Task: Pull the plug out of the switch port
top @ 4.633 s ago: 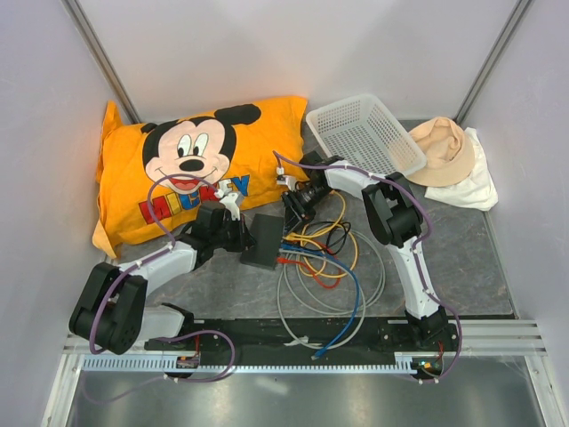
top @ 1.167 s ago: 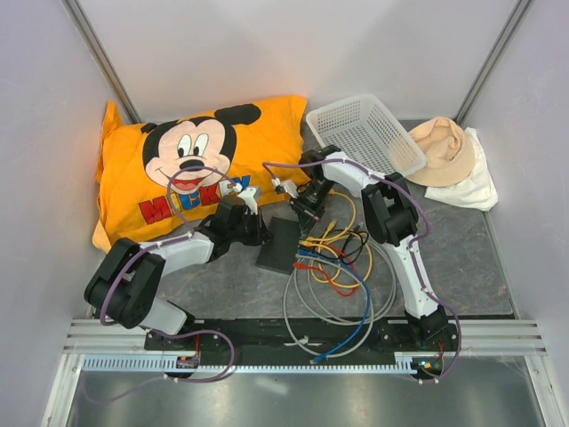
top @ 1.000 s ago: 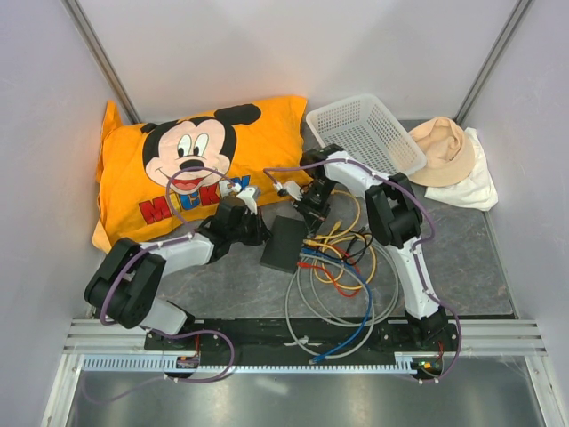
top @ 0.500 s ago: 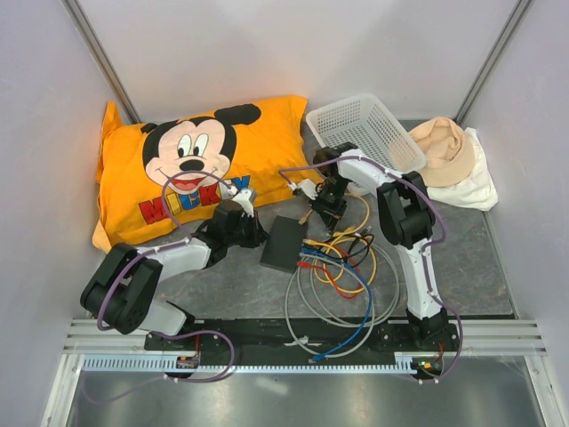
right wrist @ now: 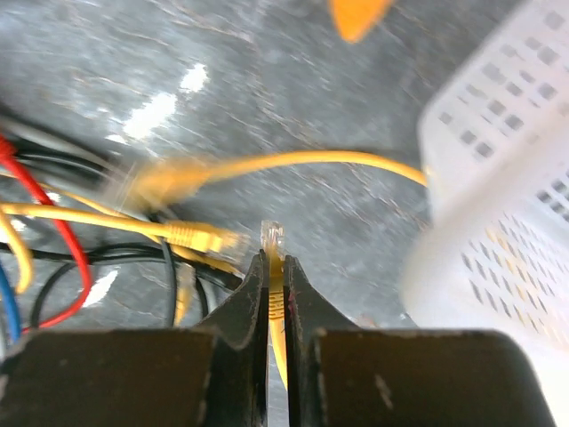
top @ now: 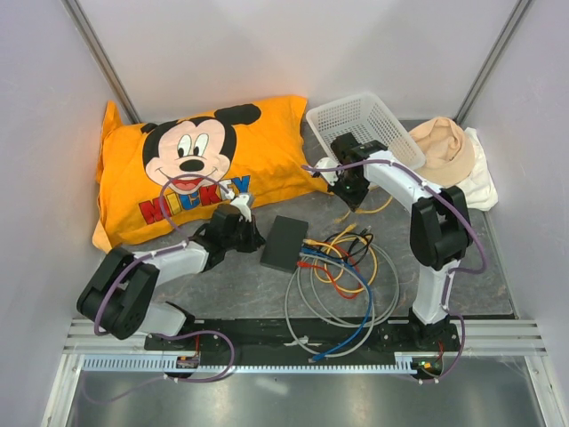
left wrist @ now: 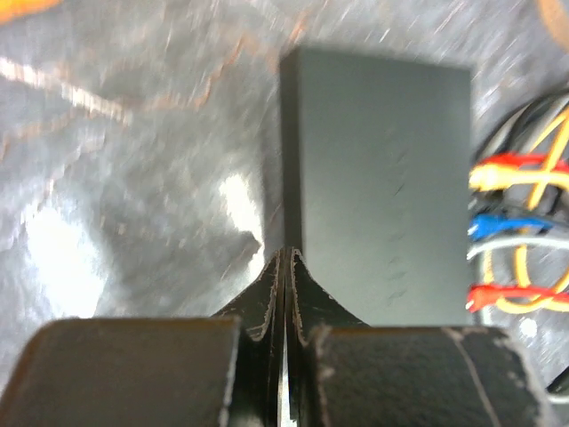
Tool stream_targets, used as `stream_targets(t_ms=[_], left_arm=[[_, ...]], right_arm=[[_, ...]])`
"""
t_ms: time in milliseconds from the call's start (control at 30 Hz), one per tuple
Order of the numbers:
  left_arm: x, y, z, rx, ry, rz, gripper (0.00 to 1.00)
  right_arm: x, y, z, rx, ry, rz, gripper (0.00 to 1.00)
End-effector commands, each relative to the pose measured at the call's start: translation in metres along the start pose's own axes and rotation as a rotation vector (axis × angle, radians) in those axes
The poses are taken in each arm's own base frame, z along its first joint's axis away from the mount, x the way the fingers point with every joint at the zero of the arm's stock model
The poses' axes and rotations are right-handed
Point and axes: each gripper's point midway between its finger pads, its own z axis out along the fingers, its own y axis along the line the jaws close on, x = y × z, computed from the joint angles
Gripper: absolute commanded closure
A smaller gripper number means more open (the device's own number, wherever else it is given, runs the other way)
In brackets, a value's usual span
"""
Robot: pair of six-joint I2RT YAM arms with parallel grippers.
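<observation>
The switch (top: 284, 242) is a flat matte-black box on the grey floor; it also shows in the left wrist view (left wrist: 382, 187), with red, blue, grey and yellow plugs (left wrist: 498, 227) in its right edge. My left gripper (top: 250, 237) (left wrist: 284, 267) is shut and empty, its tips against the switch's left edge. My right gripper (top: 354, 194) (right wrist: 276, 267) is shut on a yellow cable's clear plug (right wrist: 273, 238), held free of the switch beside the white basket (top: 364, 133).
An orange Mickey pillow (top: 196, 165) lies behind the left arm. A coil of loose cables (top: 342, 276) spreads right of the switch. A beige hat on white cloth (top: 449, 156) sits at the far right. The basket also shows in the right wrist view (right wrist: 507, 178).
My right gripper has pulled the yellow plug out of the switch and moved it back and right toward the basket. The switch slid slightly; my left gripper stays at its left edge.
</observation>
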Motion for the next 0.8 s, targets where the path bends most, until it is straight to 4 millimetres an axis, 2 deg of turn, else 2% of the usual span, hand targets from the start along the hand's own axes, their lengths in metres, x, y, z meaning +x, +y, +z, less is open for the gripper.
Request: stream_targets(t_ms=[0, 133, 167, 233, 267, 300, 367, 400, 500, 533, 567, 600, 633, 700, 767], left_arm=[[0.014, 0.016, -0.009, -0.053, 0.048, 0.047, 0.99], [-0.004, 0.018, -0.019, -0.052, 0.005, 0.075, 0.99], [-0.007, 0.018, -0.02, -0.052, 0.002, 0.08, 0.98], [-0.023, 0.018, -0.024, -0.04, -0.031, 0.077, 0.99], [-0.029, 0.016, -0.027, -0.032, -0.041, 0.088, 0.98], [-0.042, 0.014, -0.029, -0.025, -0.064, 0.121, 0.98], [-0.048, 0.011, -0.032, -0.005, -0.06, 0.145, 0.98], [-0.061, 0.009, -0.034, 0.002, -0.079, 0.168, 0.98], [-0.074, 0.006, -0.036, 0.038, -0.089, 0.208, 0.98], [-0.071, 0.009, -0.036, 0.034, -0.065, 0.215, 0.99], [-0.07, 0.011, -0.036, 0.032, -0.051, 0.23, 0.99], [-0.069, 0.014, -0.036, 0.025, -0.026, 0.273, 0.99], [-0.068, 0.015, -0.037, 0.026, -0.011, 0.301, 0.98], [-0.074, 0.014, -0.037, 0.039, -0.005, 0.387, 0.98], [-0.076, 0.013, -0.035, 0.05, 0.005, 0.402, 0.99]], right_arm=[[-0.001, -0.016, -0.017, 0.102, -0.037, 0.029, 0.98], [-0.003, -0.008, -0.02, 0.067, -0.053, 0.058, 0.9], [-0.003, -0.006, -0.02, 0.059, -0.052, 0.067, 0.79], [-0.003, 0.002, -0.022, 0.027, -0.071, 0.068, 0.68], [-0.004, 0.005, -0.024, 0.01, -0.084, 0.068, 0.54], [-0.005, 0.011, -0.025, -0.014, -0.096, 0.066, 0.47], [-0.017, 0.024, -0.035, -0.08, -0.176, 0.06, 0.34], [-0.024, 0.026, -0.039, -0.093, -0.211, 0.073, 0.3], [-0.056, 0.033, -0.053, -0.159, -0.346, 0.08, 0.26], [-0.066, 0.033, -0.049, -0.184, -0.37, 0.109, 0.25], [-0.076, 0.041, -0.05, -0.243, -0.403, 0.117, 0.26], [-0.087, 0.041, -0.055, -0.264, -0.434, 0.132, 0.26], [-0.093, 0.045, -0.047, -0.31, -0.428, 0.187, 0.26], [-0.107, 0.055, -0.044, -0.388, -0.457, 0.232, 0.27], [-0.11, 0.066, -0.035, -0.421, -0.437, 0.25, 0.27]])
